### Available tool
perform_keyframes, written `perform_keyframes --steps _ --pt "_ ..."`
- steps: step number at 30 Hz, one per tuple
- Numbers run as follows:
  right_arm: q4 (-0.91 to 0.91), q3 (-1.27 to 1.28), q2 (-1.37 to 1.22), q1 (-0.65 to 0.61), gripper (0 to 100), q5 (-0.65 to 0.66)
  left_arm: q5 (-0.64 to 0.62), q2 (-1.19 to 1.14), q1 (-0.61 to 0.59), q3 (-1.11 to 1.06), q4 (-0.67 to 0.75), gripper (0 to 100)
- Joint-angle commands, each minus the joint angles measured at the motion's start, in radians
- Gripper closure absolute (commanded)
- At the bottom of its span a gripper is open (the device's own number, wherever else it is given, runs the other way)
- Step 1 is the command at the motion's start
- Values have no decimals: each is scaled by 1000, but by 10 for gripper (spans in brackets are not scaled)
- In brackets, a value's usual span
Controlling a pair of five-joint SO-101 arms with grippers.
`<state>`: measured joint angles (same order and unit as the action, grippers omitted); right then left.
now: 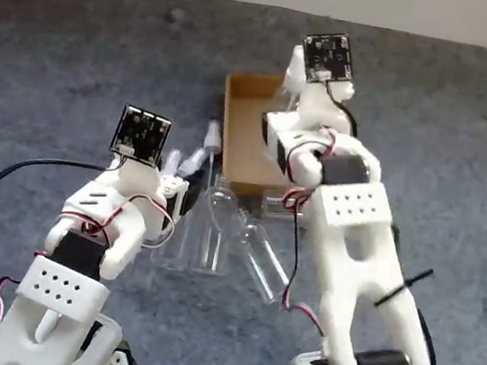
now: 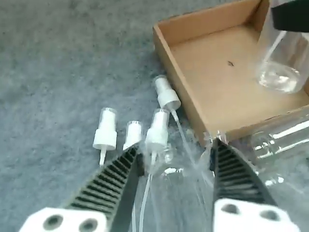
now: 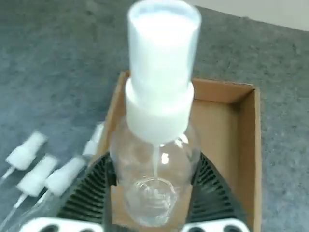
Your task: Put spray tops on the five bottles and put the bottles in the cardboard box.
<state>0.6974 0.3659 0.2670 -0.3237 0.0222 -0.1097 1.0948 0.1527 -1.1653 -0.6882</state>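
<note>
My right gripper [image 3: 154, 179] is shut on a clear bottle [image 3: 155, 159] fitted with a white spray top [image 3: 161, 58]. It holds the bottle upright over the cardboard box [image 3: 227, 94]. In the high view this gripper [image 1: 301, 109] hangs above the box [image 1: 247, 142]. My left gripper [image 2: 174, 159] is open, its fingers on either side of a clear bottle [image 2: 169, 193] lying on the carpet. Several loose spray tops [image 2: 105, 131] lie just beyond it, beside the box [image 2: 212, 63]. In the high view the left gripper [image 1: 187, 195] sits among the bottles [image 1: 212, 224].
Grey carpet covers the whole surface. Another clear bottle [image 1: 260, 259] lies between the two arms, close to the box's near wall. Loose tops [image 1: 213, 137] lie left of the box. Open carpet stretches to the far left and far right.
</note>
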Motion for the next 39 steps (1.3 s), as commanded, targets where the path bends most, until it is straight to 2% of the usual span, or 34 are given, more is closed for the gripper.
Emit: perform_keyframes --steps 1,18,28,39 --pt "-133 -74 -54 58 995 8 -9 -5 -12 -21 74 837" --pt "-460 -73 -271 59 995 14 -9 -5 -7 -38 92 837" --pt "-489 -76 -335 61 995 12 -9 -7 -5 -39 94 837" --pt "-545 -236 -498 33 995 5 -9 -7 -4 -39 94 837"
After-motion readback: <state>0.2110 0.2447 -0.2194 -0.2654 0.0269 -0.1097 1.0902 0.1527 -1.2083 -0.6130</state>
